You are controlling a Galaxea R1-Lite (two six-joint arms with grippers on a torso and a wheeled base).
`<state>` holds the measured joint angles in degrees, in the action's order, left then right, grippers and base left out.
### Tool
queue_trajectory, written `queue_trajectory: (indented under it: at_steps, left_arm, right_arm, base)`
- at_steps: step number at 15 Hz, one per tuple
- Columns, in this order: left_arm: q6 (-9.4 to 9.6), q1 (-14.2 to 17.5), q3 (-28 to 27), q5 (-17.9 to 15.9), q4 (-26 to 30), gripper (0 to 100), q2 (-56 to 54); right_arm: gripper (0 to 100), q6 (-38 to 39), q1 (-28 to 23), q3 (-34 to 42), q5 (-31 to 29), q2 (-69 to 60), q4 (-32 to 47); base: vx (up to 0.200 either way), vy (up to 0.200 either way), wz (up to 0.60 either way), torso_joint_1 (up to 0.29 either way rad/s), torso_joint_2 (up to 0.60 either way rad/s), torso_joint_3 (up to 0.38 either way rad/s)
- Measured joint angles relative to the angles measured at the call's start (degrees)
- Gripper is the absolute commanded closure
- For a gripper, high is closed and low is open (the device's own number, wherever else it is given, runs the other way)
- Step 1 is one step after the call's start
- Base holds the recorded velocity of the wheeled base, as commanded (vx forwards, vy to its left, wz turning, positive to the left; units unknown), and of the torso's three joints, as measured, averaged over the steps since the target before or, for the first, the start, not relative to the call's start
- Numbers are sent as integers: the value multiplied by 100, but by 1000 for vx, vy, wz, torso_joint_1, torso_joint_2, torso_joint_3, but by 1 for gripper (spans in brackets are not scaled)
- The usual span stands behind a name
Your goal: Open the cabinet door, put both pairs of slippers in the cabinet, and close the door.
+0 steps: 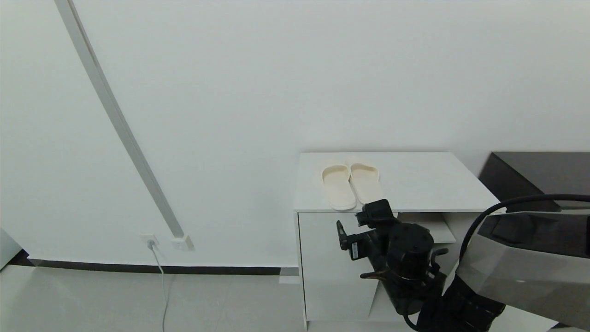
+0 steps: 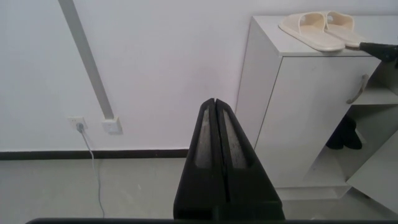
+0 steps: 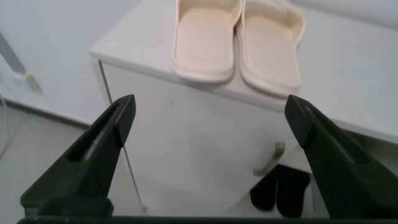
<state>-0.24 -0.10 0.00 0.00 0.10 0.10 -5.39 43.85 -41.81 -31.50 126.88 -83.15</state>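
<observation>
A pair of cream slippers [image 1: 351,185] [image 3: 239,38] [image 2: 317,27] lies side by side on top of the white cabinet [image 1: 415,184], near its front edge. My right gripper [image 1: 357,224] [image 3: 211,146] hovers open just in front of and slightly below them, level with the cabinet's top edge, holding nothing. The cabinet's left door [image 1: 332,263] with its handle [image 3: 268,160] [image 2: 357,90] is closed; the right half stands open, and a dark pair of slippers [image 3: 283,190] [image 2: 344,133] rests on a shelf inside. My left gripper [image 2: 216,140] is shut and empty, well to the left of the cabinet.
A dark table [image 1: 539,173] stands right of the cabinet. On the wall to the left are a slanting grey conduit [image 1: 120,124] and a socket with a cable [image 1: 150,241] hanging to the floor. Open floor lies left of the cabinet.
</observation>
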Motion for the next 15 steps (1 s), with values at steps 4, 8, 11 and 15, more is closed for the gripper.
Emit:
queue_trajectory:
  at_steps: [4, 8, 11, 15]
  left_arm:
    - [2, 0, 0, 0, 0, 100, 0]
    - [6, 0, 0, -13, 0, 100, 0]
    - [9, -1, 0, -18, 0, 100, 0]
    - [2, 0, -10, -18, 0, 100, 0]
  right_arm:
    - [0, 987, -99, -945, 16, -695, 2984]
    - [0, 1871, -121, -1887, 22, -1285, 4963]
    - [0, 1981, -143, -2072, 38, -1459, 5103]
    - [0, 1992, -234, -2070, 74, -1341, 4954]
  base:
    - [0, 0, 0, 0, 0, 0]
    - [0, 0, 0, 0, 0, 0]
    - [67, 0, 0, -1, 1, 1]
    - [200, 0, 0, -1, -2, 2]
